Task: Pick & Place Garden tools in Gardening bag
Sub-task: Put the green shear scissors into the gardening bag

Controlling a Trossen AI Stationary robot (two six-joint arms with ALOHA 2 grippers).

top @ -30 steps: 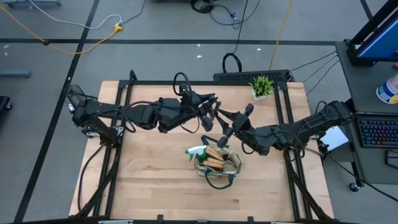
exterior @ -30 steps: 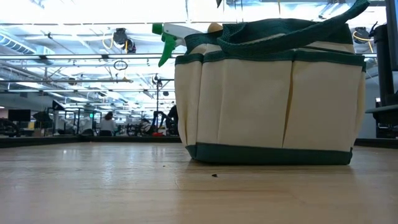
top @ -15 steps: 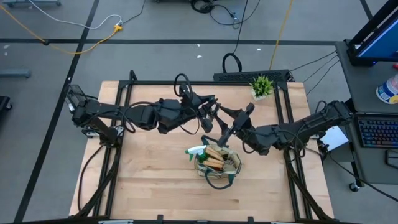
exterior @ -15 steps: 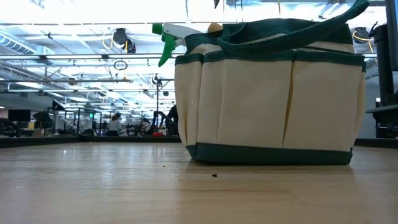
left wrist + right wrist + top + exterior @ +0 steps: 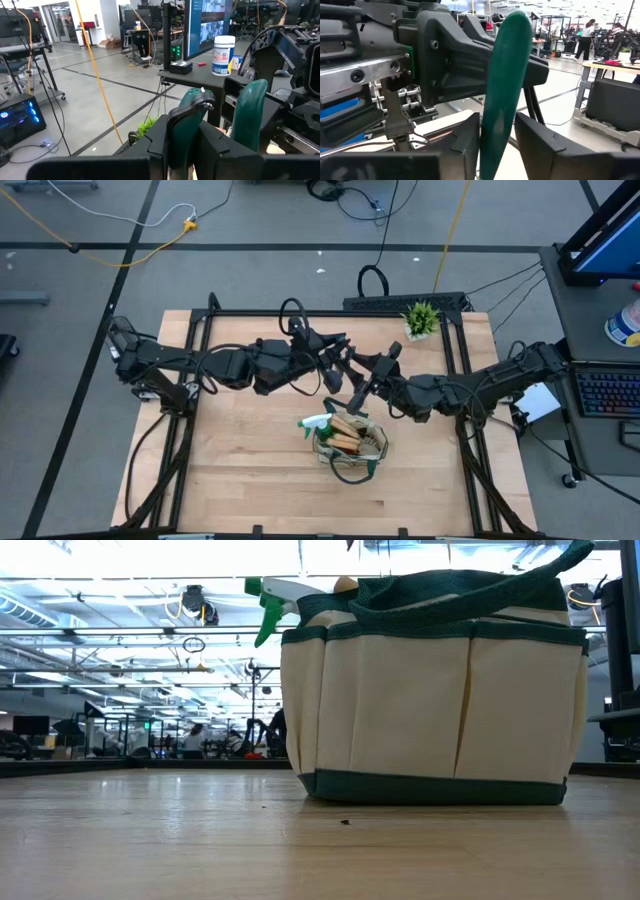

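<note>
Gardening bag (image 5: 350, 443) stands upright on the desk (image 5: 240, 460), toward its near middle, mouth up. Inside: green spray bottle (image 5: 316, 423) at the bag's left end, nozzle pointing left; wooden handles (image 5: 345, 435) lying roughly along the bag's length.

Above and behind the bag the two arms meet over the desk. Left tool (image 5: 220, 125) clamped on one dark green handle, which stands upright between its fingers. Right tool (image 5: 497, 140) holds one green handle (image 5: 505, 75) that rises steeply between its fingers.

Potted plant (image 5: 421, 318) at the far right corner. White jar (image 5: 223, 48) on a side table; label unreadable.
</note>
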